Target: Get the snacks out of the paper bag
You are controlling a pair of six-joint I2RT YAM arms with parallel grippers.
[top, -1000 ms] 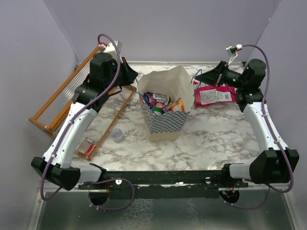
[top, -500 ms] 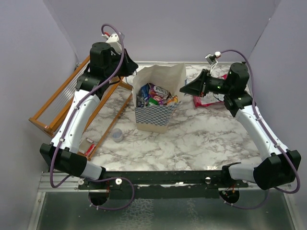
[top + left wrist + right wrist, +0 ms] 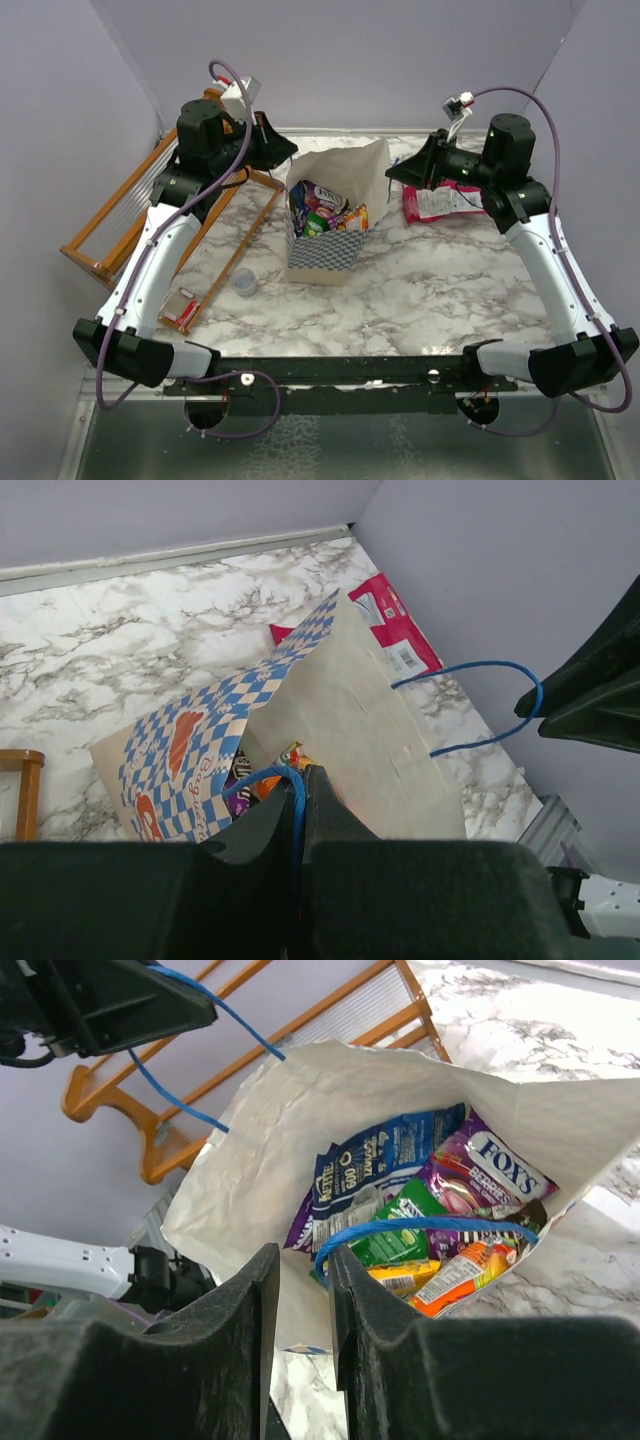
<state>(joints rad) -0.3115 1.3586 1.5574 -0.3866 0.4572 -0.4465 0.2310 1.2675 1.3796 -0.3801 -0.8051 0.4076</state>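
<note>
The paper bag (image 3: 322, 235) stands tilted at mid table, mouth open, blue-checked outside, cream inside. My left gripper (image 3: 288, 150) sits above its far left rim, shut on one blue string handle (image 3: 297, 785). My right gripper (image 3: 393, 175) hovers at the right rim; its jaws stand slightly apart with the other handle (image 3: 420, 1225) looping into the gap. Inside lie a blue packet (image 3: 375, 1175), a purple FOX'S wrapper (image 3: 490, 1175), a green wrapper (image 3: 405, 1225), a yellow bar (image 3: 405, 1278) and an orange wrapper (image 3: 460, 1275). The pink-red pouch (image 3: 445, 200) lies on the table right of the bag.
An orange wooden rack (image 3: 130, 215) lies along the left side. A small grey-blue cup (image 3: 245, 283) and a small reddish box (image 3: 180, 305) sit front left. Lilac walls close in the back and both sides.
My right gripper moved a little left, still by the bag's right rim. The bag shifted left and tilted. My left arm swung while holding its handle.
</note>
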